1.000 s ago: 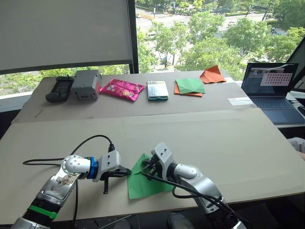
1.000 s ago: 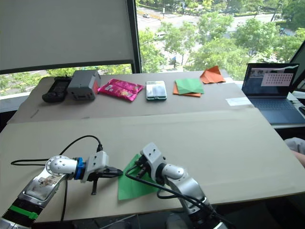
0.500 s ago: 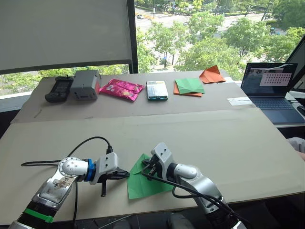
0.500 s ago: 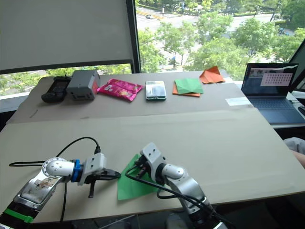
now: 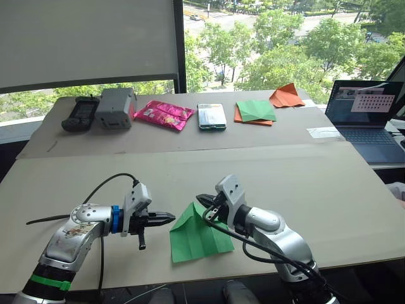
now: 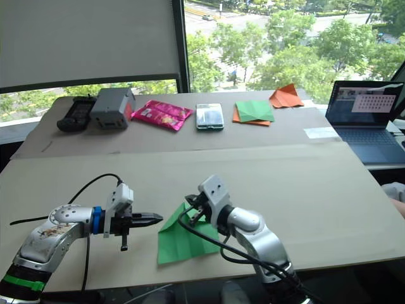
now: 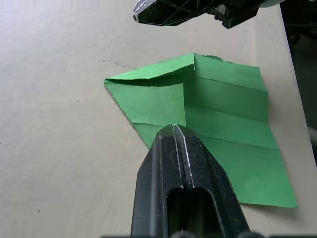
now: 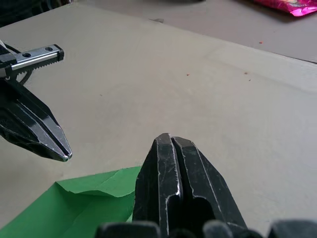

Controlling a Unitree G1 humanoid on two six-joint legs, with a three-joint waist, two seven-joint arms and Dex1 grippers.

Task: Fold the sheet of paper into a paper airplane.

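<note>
Silver arms, black cables; left arm blue ring, green band; black ridged tool fingers (image 7: 181, 188).

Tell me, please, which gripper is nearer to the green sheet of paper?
Right. The right gripper sits at the sheet of paper's raised far corner, fingers shut; the left gripper, also shut, points at its left edge, just short.

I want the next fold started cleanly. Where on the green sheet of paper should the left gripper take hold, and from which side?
Probably the raised folded flap at the far pointed corner of the sheet of paper. It lifts off the table, while the rest lies flat. The left gripper could come in low from the robot's left.
</note>
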